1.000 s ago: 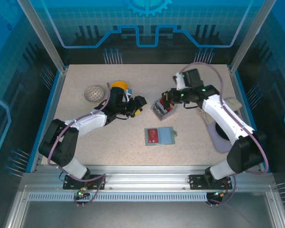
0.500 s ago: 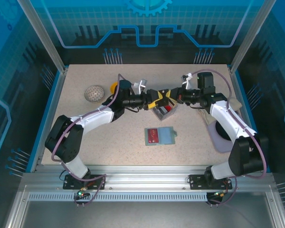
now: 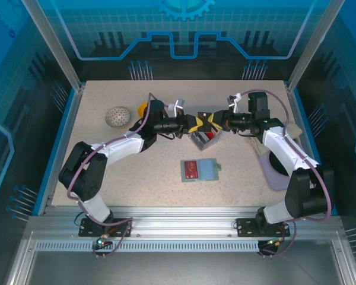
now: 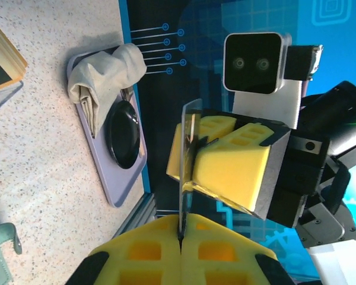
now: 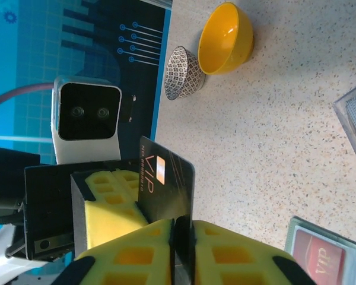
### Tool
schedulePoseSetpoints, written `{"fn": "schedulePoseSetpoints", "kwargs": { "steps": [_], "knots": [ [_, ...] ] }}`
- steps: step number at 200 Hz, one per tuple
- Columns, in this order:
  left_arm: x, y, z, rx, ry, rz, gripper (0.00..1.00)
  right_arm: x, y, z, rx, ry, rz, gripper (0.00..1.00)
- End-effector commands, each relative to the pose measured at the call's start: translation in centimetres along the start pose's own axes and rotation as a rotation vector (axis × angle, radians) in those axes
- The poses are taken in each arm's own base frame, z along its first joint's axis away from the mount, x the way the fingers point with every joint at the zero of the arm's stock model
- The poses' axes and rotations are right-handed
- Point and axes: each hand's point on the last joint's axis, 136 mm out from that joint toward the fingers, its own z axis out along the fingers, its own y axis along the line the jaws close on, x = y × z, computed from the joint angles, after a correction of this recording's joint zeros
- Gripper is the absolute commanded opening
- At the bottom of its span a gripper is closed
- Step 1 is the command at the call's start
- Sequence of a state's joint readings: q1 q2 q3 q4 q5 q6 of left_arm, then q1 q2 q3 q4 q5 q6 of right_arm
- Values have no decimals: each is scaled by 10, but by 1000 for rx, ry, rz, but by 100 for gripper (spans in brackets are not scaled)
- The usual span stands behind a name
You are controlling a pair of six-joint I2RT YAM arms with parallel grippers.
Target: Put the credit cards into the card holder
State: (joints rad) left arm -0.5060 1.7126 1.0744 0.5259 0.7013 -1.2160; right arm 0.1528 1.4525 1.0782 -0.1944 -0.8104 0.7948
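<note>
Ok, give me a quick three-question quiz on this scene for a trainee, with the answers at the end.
1. True or false: the card holder lies open on the table with a red card on it.
2. The raised card between the left gripper and the right gripper is: A) red, B) black, C) white.
3. In a few words: what stands next to the yellow bowl?

Key: 1 true. 2 B. 3 a patterned bowl, right beside it.
</note>
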Motion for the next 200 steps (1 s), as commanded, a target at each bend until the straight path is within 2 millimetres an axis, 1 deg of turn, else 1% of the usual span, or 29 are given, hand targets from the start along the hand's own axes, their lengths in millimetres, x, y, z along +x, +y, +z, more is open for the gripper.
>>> {"fn": "schedulePoseSetpoints", "kwargs": {
  "steps": [1, 18, 36, 64, 85, 132, 139, 153, 170, 188, 200],
  "knots": [
    [-11, 4, 0, 49, -35, -71, 0, 4, -1, -1, -34, 20, 25, 20],
    [-12, 5, 3, 77, -32, -96, 0, 4, 0, 0, -60, 23, 39, 24],
    [-12, 7, 4, 85, -28, -107, 0, 4, 0, 1, -66, 21, 44, 23],
    [-9, 10, 4, 75, -15, -105, 0, 2, 0, 0, -69, 17, 40, 11],
    [-6, 14, 4, 59, 3, -105, 1, 1, -1, -1, -68, 21, 35, 9],
    [1, 12, 5, 61, 47, -95, 1, 1, 4, -2, -90, 31, 31, 16],
    [2, 11, 5, 63, 51, -91, 1, 1, 4, -1, -92, 32, 30, 16],
    [1, 9, 5, 66, 53, -87, 1, 0, 5, -1, -100, 32, 33, 13],
    [1, 7, 5, 73, 53, -80, 2, -2, 6, 0, -109, 31, 39, 17],
    [1, 3, 5, 80, 60, -71, 2, -4, 7, 2, -123, 33, 46, 17],
    [1, 1, 5, 84, 63, -63, 2, -5, 7, 2, -127, 33, 50, 20]
  ]
}}
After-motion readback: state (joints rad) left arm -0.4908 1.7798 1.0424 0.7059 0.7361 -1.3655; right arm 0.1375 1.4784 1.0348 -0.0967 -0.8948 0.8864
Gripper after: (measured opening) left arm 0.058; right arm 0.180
